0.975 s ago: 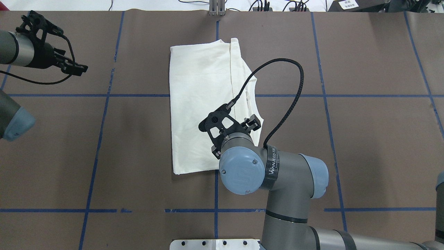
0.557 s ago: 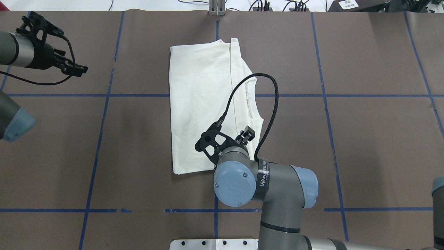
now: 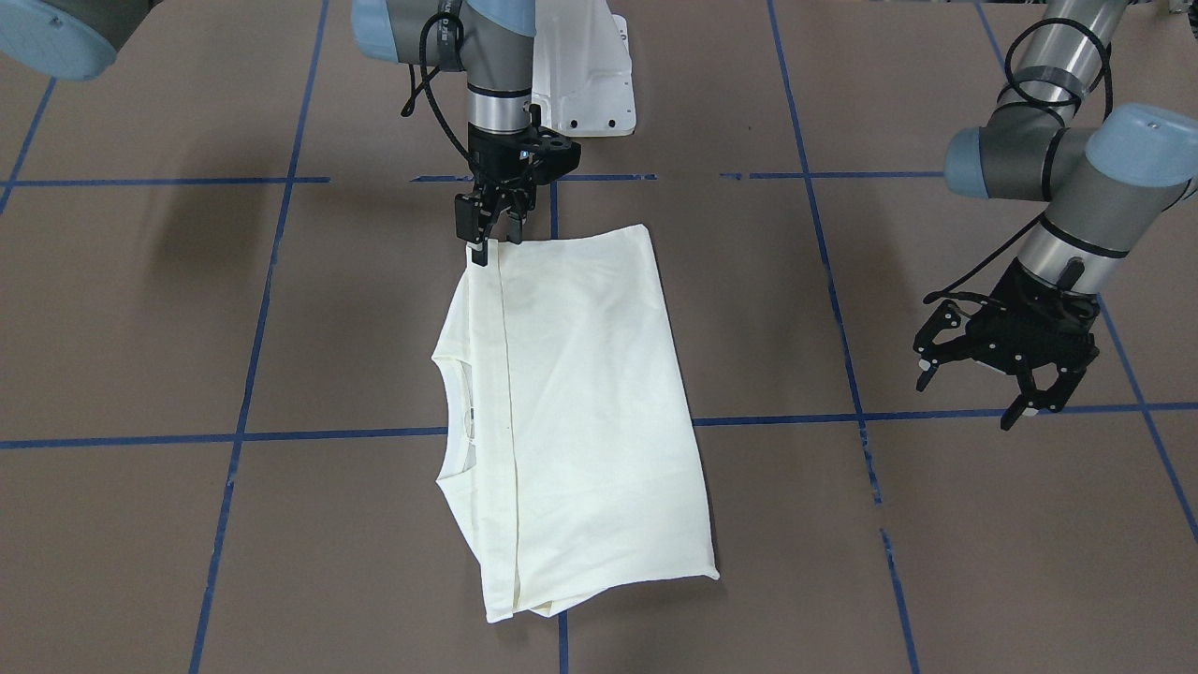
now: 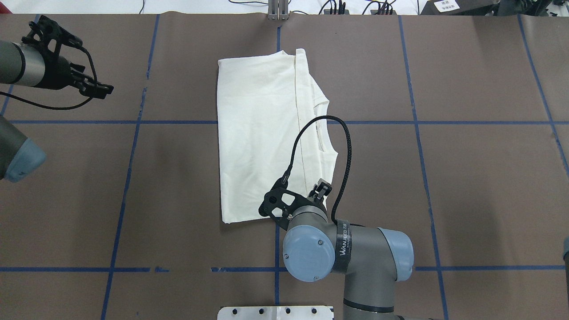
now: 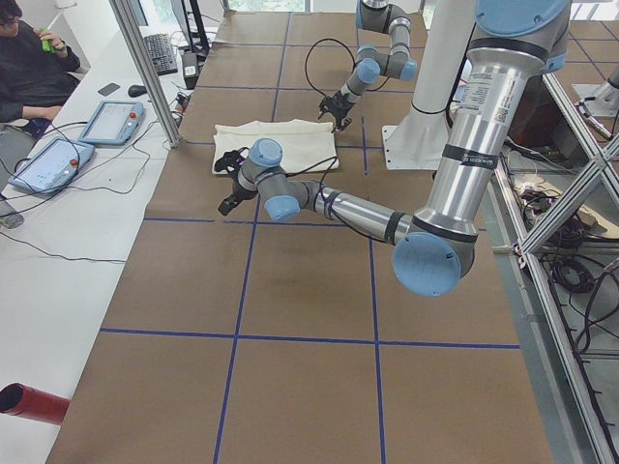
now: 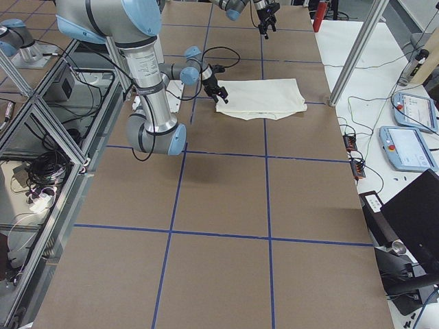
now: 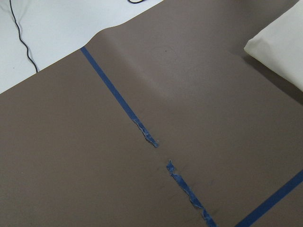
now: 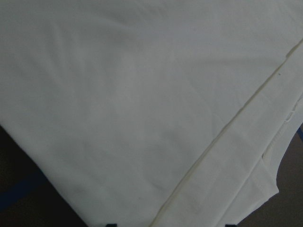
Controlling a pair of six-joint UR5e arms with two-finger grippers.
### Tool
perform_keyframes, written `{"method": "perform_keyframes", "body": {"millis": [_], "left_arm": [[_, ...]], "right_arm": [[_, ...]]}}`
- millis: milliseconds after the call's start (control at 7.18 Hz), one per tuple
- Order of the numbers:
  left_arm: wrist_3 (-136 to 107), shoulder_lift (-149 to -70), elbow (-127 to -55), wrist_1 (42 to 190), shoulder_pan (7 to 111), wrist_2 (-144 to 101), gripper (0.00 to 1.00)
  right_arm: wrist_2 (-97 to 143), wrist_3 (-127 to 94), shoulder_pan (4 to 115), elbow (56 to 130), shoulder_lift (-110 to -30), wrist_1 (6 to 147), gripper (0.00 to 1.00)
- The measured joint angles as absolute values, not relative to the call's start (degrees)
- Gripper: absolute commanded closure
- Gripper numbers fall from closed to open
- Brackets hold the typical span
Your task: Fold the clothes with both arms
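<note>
- Cream shirt (image 4: 258, 133) — folded lengthwise, flat at the table's (image 4: 466, 178) centre.
- Right gripper (image 3: 494, 236) — jaws apart, gripping nothing, poised over the collar-side corner nearest the robot; likely for the next fold.
- Left gripper (image 4: 98, 89) — spread, empty, parked well aside.

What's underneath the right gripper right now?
A corner of the folded shirt, the one nearest the robot, lies under the right gripper, on the brown table. Whether it touches the cloth is hidden, as are the folded-under layers.
</note>
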State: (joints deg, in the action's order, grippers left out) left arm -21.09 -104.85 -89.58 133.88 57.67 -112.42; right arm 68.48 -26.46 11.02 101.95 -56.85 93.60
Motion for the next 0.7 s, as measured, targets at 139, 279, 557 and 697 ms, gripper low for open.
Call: {"method": "perform_keyframes", "body": {"millis": [139,279,557,697], "left_arm": [[-21.1,-104.9,-89.6,133.9,57.7,-112.4,0.00],[-21.1,-104.9,-89.5,134.0,57.7,-112.4,0.00],[-21.1,-104.9,-89.5,134.0,57.6,-112.3,0.00],[-21.1,-104.9,-89.5,134.0,57.6,-112.3,0.00]], "right_arm": [[68.5,-26.1,10.9,102.0,-57.1,93.6,0.44],[68.4,-26.0,10.8,102.0,-57.2,93.6,0.49],[68.3,-25.9,10.6,102.1,-57.2,93.6,0.56],[68.3,-25.6,10.6,102.1,-57.2,93.6,0.63]]}}
